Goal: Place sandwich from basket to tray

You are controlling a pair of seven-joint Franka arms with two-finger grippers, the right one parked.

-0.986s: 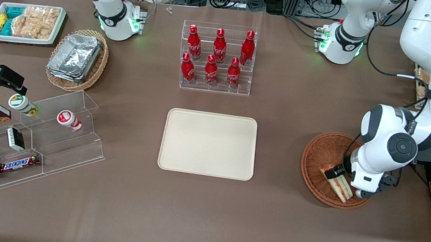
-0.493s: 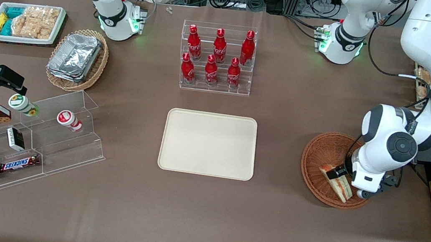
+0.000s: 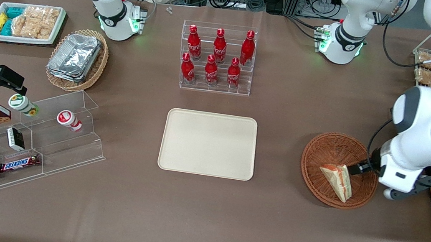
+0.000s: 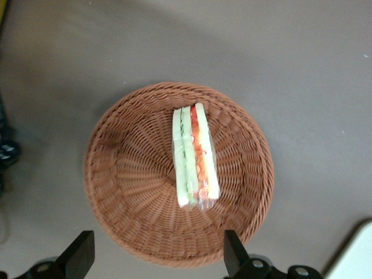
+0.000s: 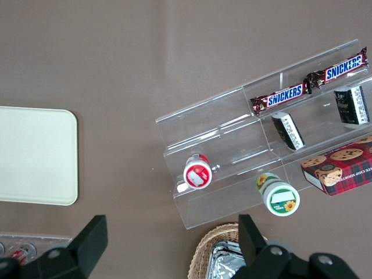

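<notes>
Sandwich (image 4: 195, 157) in basket (image 4: 128, 174), gripper (image 4: 157, 258) above

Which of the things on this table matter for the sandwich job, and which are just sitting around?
Job:
- sandwich, lying in the basket
- tray, bare
- end effector, open, above the basket, holding nothing

Lying about:
- red bottles in a clear rack
- foil containers
- Snickers bars

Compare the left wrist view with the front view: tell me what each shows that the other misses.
Only the left wrist view shows the sandwich's layered cut edge. Only the front view shows the whole tray, bare, and the bottle rack farther from the camera. Both show the sandwich lying in the basket.
</notes>
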